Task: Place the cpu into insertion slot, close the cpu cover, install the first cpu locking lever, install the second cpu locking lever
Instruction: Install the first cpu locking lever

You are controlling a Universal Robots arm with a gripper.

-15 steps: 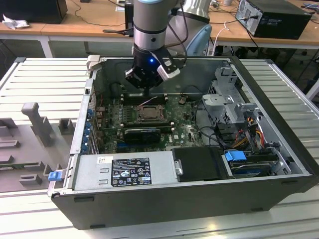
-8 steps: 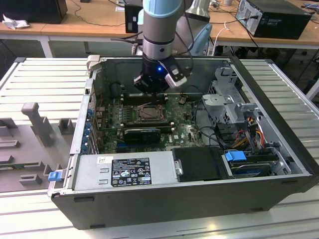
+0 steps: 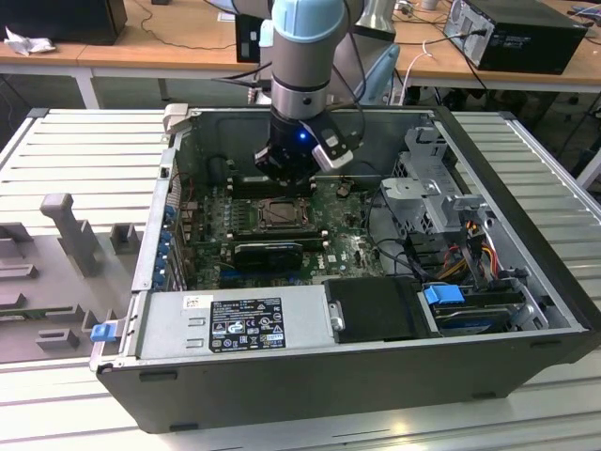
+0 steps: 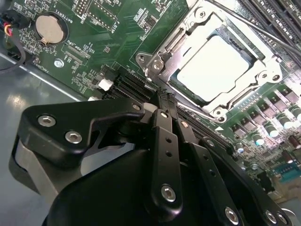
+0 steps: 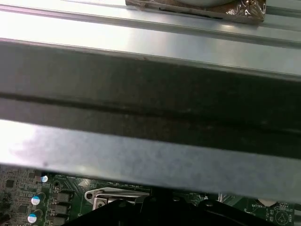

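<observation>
Within the cpu cover lies the cpu.

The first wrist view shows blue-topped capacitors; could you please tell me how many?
3 blue-topped capacitors, in a row on the motherboard near a silvery bracket; the case wall may hide more.

The cpu is a flat square chip with a pale silver-grey top. It lies level in the insertion slot, just beyond the fingertips of the gripper. The slot is a dark square socket with a silvery rim. The cpu cover, a thin silvery frame, lies down flat around the chip, whose top shows through its square window.
</observation>
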